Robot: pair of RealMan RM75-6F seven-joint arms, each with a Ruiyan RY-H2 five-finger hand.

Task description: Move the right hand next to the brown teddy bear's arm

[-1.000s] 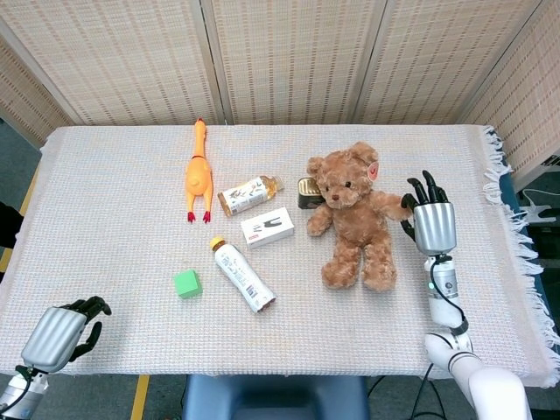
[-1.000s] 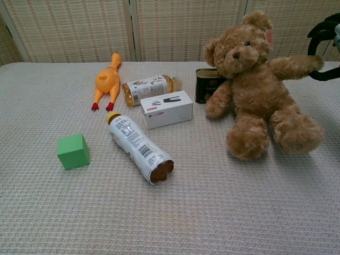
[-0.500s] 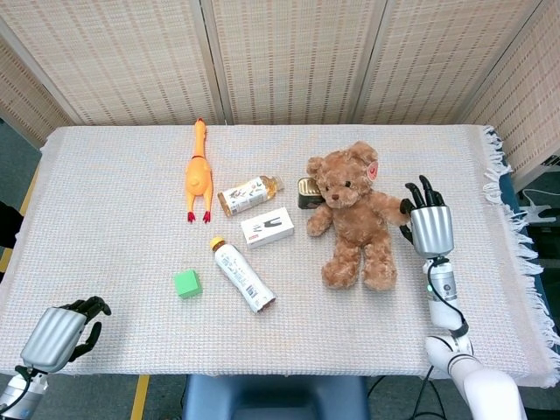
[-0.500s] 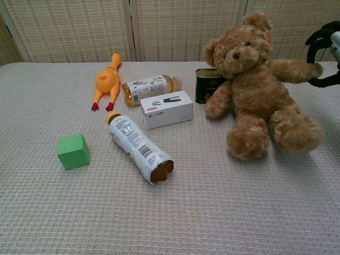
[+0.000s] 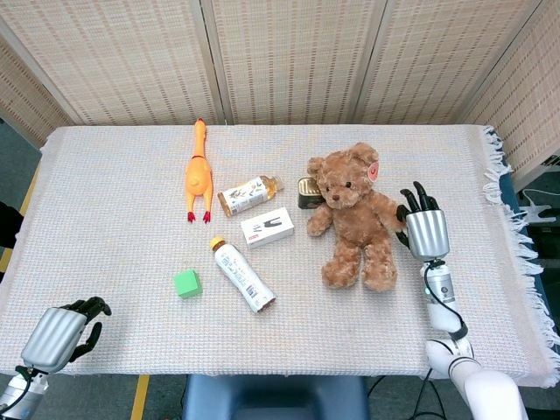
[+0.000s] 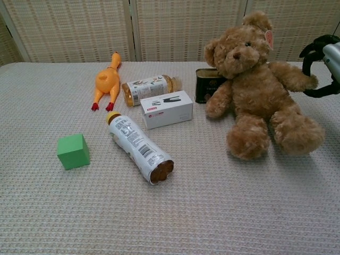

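Brushed silver back plate and black jointed fingers: the right hand (image 5: 422, 226) stands upright just beside the outstretched arm of the brown teddy bear (image 5: 357, 214), fingers apart and curved around the paw; whether they press the plush cannot be told. In the chest view the right hand (image 6: 321, 65) shows only at the frame edge, its dark fingers looped round the bear's paw tip.

Bear (image 6: 257, 87): shaggy tan plush, seated on the right half of the table, limbs splayed, a pink tag on one ear.

Against the frame a second back, the right hand stands further left and lower, and the bear's arm lies closer to its body; the bear otherwise sits where it was.

Behind the bear's other arm, touching it: a dark, squat tin (image 6: 206, 84). Near it, a white cardboard box (image 5: 268, 227), a clear bottle of amber liquid (image 5: 248, 194) on its side, and a white labelled bottle with yellow cap (image 5: 241, 274), also lying down. A glossy orange rubber chicken (image 5: 199, 173) lies lengthwise; a green cube (image 5: 186, 283) sits apart.

Table cloth (image 5: 105, 201): pale waffle weave, fringed on the right edge.

Left hand (image 5: 63, 332): at the near-left corner, fingers curled in, empty.
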